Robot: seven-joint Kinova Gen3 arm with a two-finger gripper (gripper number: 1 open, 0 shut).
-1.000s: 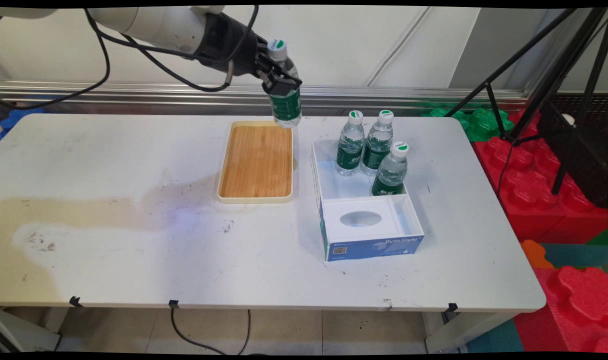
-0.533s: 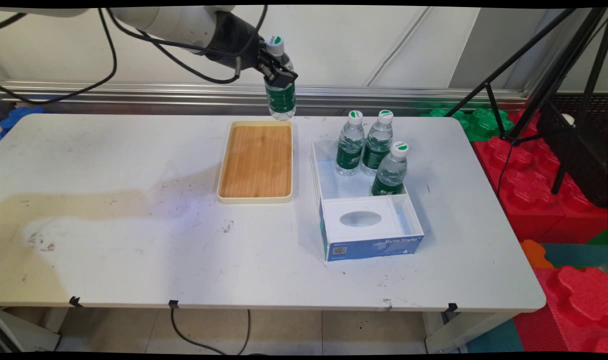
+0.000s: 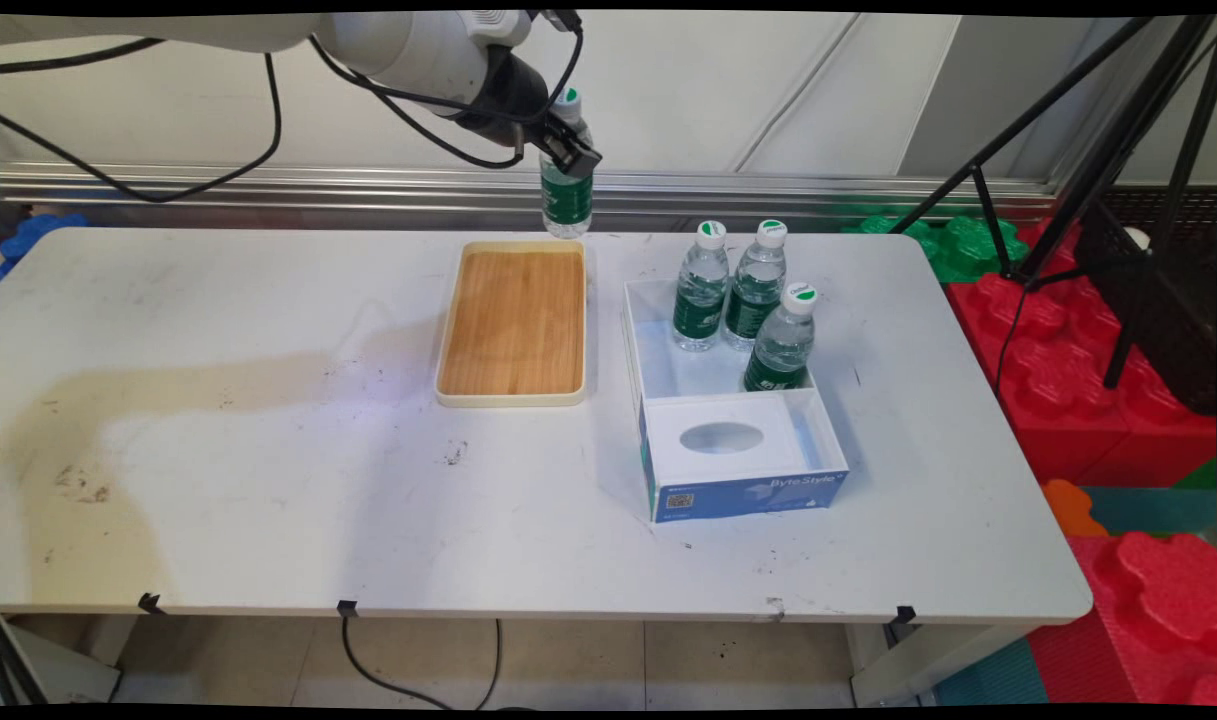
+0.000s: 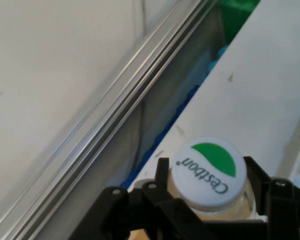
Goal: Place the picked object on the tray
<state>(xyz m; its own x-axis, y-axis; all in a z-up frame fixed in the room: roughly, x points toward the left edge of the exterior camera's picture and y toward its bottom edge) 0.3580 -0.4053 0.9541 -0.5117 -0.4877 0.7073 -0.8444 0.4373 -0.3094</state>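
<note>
fingers (image 3: 572, 158) clamped round one bottle (image 3: 566, 203), held above tray's (image 3: 513, 392) far end | tray bare | three bottles (image 3: 703, 290) in box (image 3: 743, 480) on desk (image 3: 268, 500)

A white surface (image 3: 268, 520) with rounded corners fills most of the main view, its top scuffed and marked with dark specks and a broad tan shadow toward its left edge. Small black clips (image 3: 347, 607) sit along its near edge, and a black cable (image 3: 368, 670) hangs below onto a pale tiled floor (image 3: 568, 665). Behind the far edge runs a metal rail (image 3: 268, 185) at the foot of a white panelled wall (image 3: 768, 90). To the right, black tripod legs (image 3: 1018, 130) slant down over red foam blocks (image 3: 1098, 400), with green foam blocks (image 3: 958, 245) by the far right corner.
</note>
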